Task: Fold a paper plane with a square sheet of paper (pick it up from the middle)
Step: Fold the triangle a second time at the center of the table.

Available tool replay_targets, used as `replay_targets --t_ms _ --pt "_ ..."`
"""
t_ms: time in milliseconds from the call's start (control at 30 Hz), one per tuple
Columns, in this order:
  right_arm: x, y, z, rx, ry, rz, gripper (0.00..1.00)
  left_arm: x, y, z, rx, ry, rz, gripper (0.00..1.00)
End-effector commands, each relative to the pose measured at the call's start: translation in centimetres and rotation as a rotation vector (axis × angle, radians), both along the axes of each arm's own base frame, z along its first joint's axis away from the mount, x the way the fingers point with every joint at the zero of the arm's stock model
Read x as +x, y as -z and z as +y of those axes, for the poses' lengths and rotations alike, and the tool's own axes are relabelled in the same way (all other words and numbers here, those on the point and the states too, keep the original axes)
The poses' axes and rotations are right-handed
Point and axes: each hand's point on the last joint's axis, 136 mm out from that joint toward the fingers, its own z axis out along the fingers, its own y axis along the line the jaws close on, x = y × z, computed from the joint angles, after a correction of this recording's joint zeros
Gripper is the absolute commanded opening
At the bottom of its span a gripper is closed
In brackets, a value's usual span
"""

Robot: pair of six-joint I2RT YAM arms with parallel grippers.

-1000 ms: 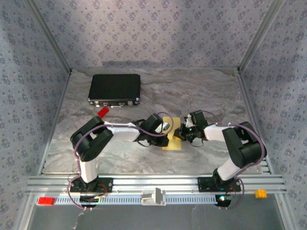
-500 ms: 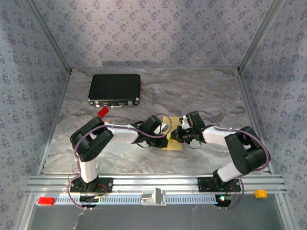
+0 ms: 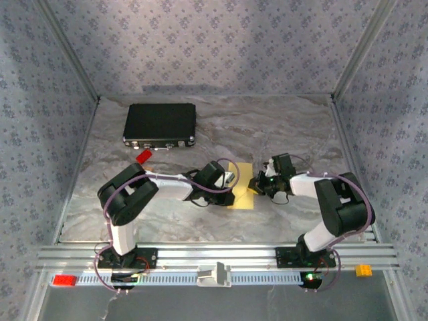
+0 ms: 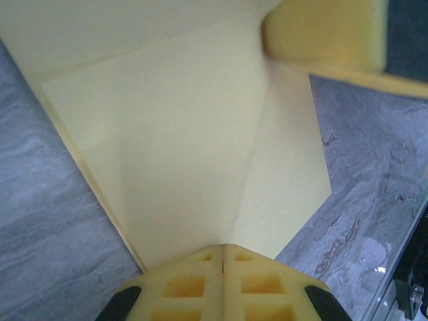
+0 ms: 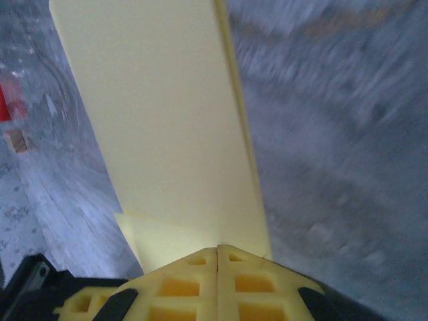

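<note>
Pale-yellow sheet of thin paper, partly folded with creases meeting at the tips, lies flat between the two sets of jaws. The left gripper is clenched tight, pads together, its tips touching the sheet's near edge; the right gripper is likewise clenched at the opposite edge. Since a second ago the right gripper has drawn slightly outward, baring more paper, while the left has stayed. Well beyond the left jaws sit a black rectangular case, a small red brick and a small tan block.
</note>
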Motion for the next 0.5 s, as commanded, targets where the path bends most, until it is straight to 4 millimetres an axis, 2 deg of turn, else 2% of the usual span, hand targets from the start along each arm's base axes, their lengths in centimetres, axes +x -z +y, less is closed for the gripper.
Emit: replay_targets --t_ms 0,133,267,367,467 --pt "1.4 0.2 -1.6 -0.040 0.044 -0.014 0.02 -1.4 2.6 2.0 0.095 -0.013 0.060 0.00" --pt "2.1 0.0 -2.6 -0.029 0.084 -0.018 0.02 -1.4 2.5 1.8 0.083 -0.016 0.057 0.00" --pt "2.0 -1.8 -2.2 -0.008 0.072 -0.057 0.03 -1.4 2.0 1.4 0.065 -0.022 0.051 0.00" --pt "1.3 -2.9 -2.2 -0.026 0.060 -0.074 0.03 -1.2 0.7 0.6 0.037 -0.038 0.041 0.00" --pt "-0.1 -3.3 -2.4 -0.053 0.049 -0.074 0.06 -1.2 -1.7 -0.4 0.006 -0.037 -0.006 0.02"
